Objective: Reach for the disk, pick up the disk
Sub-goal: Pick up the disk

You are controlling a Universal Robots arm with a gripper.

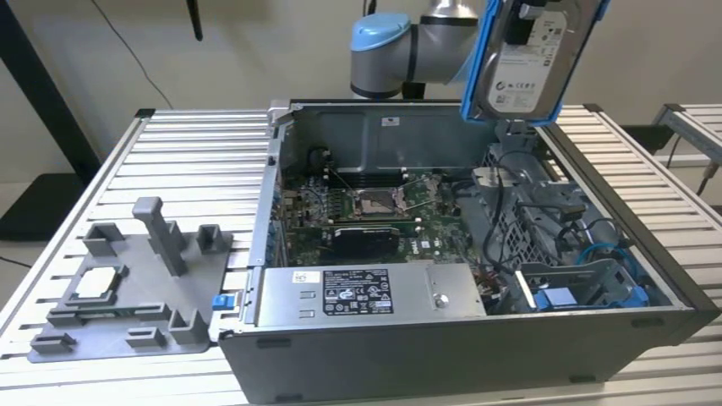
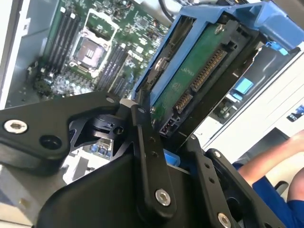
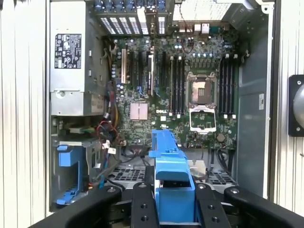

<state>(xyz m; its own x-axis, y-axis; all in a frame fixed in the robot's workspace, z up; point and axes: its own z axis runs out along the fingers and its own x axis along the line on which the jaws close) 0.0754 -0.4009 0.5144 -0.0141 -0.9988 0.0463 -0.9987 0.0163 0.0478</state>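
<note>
The open computer case (image 1: pixel 451 338) is seen below the arm. The disk (image 1: pixel 528 55), cut off at the exterior view's upper edge, is held upright above it, clamped between the gripper (image 3: pixel 175 202) fingers (image 3: pixel 142 206).

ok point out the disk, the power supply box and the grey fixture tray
disk (image 1: pixel 530 63), exterior view, white label face
power supply box (image 1: pixel 367 294), exterior view, top panel
grey fixture tray (image 1: pixel 118 317), exterior view, flat base

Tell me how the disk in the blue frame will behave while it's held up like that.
The disk looks like rigid metal, so it probably won't flex. Likely heavy for its size. The gripper clamps only one end of its blue plastic frame, so it may swing or slip. Its exposed green circuit board seems fragile.
</note>
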